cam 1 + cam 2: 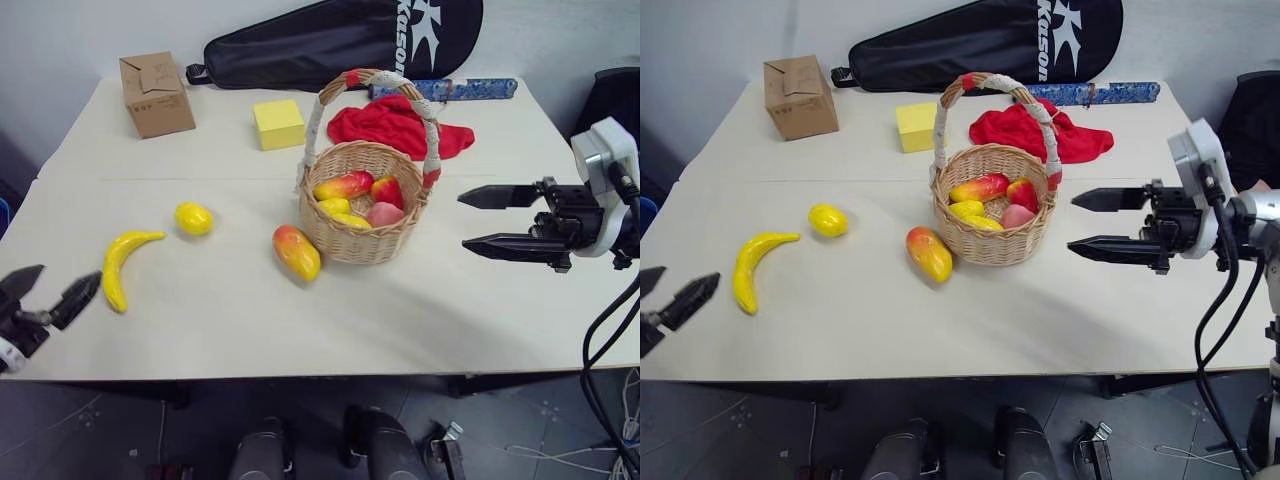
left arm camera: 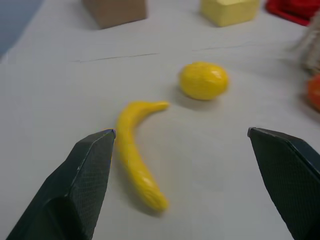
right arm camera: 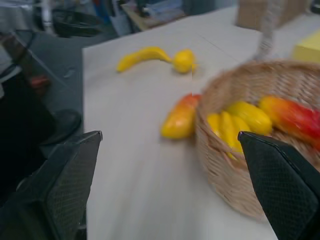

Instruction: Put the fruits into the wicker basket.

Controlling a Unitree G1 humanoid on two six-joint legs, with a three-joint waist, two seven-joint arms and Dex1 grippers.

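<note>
1. Left gripper [image 1: 48, 298] sits at the lower left edge of the head view, jaws spread wide and holding nothing, with the banana [image 1: 120, 265] just ahead of it on the table [image 1: 480, 300].
2. Risk here, as I read it: the banana is long, curved and glossy, so a pinch off its middle could spin it or squirt it toward the table's near edge.
3. Right gripper [image 1: 484, 219] hangs at centre right, fingers well apart, empty, pointing at the wicker basket [image 1: 362, 240]. Any sweep inward could, I'd say, clip the rim or the tall handle [image 1: 340, 88] and shove or tip the light basket.
4. A mango [image 1: 297, 252] lies touching the basket's lower left wall; nudging the basket could roll it.
5. The lemon [image 1: 194, 218] rests left of centre, near the banana's tip, apart from it.
6. Inside the basket: a red-orange mango, yellow pieces, two reddish peach-like fruits.
7. Three fruits remain outside.
</note>
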